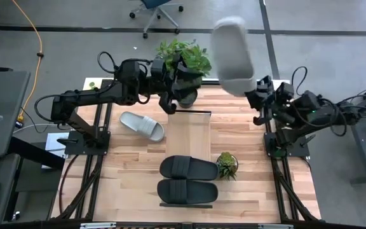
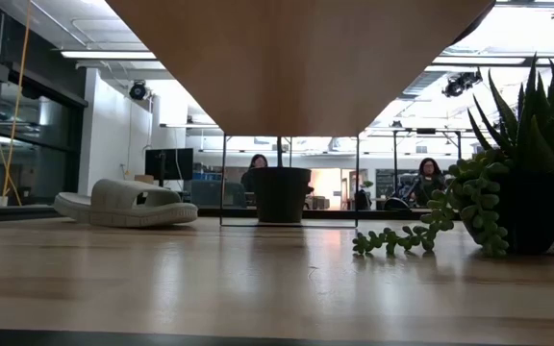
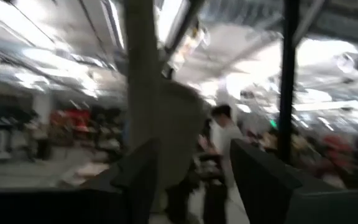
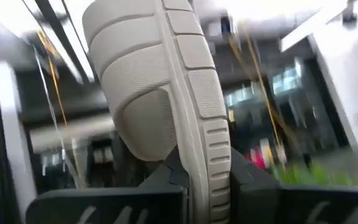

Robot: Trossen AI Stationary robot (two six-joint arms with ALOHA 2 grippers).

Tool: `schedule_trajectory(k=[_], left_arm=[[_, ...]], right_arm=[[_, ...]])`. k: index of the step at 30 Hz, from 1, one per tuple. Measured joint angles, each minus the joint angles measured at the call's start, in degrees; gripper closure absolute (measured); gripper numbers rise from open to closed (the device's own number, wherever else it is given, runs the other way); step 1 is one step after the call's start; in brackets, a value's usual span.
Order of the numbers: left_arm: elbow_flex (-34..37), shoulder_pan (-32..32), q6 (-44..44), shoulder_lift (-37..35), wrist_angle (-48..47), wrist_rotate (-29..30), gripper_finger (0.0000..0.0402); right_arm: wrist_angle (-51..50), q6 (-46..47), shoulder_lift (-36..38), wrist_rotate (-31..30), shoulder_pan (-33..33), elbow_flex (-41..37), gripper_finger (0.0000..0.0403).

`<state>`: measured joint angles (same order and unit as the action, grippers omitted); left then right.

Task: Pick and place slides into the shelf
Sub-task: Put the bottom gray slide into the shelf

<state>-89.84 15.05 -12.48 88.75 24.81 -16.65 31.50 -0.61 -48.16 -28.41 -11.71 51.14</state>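
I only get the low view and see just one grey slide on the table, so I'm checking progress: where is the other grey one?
Observer: The other light grey slide is up in the air, clamped in the right end effector.
Operator: And the black pair?
Observer: The black slides lie side by side across the shelf.
Operator: Left arm?
Observer: The left end effector is open and empty, near the potted plant.

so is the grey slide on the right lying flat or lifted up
Lifted: the grey slide stands on edge in the air, clamped in the right end effector, sole rim between its fingers.
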Motion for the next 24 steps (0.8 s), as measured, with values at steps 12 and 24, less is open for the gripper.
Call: schedule_trajectory(k=[12,24], left_arm=[[0.0,-0.3,2.1,-5.6,-21.6,-16.2,0.0243],[0.0,-6.0,18.1,-13.9,-54.6,-2.9,0.0315]], right_arm=[[-38.4,25.9,12.9,-8.0,-4.2,-0.1,0.0389],[-56.8,48.8,11.0,6.3,-0.2,-0.1,0.0391]])
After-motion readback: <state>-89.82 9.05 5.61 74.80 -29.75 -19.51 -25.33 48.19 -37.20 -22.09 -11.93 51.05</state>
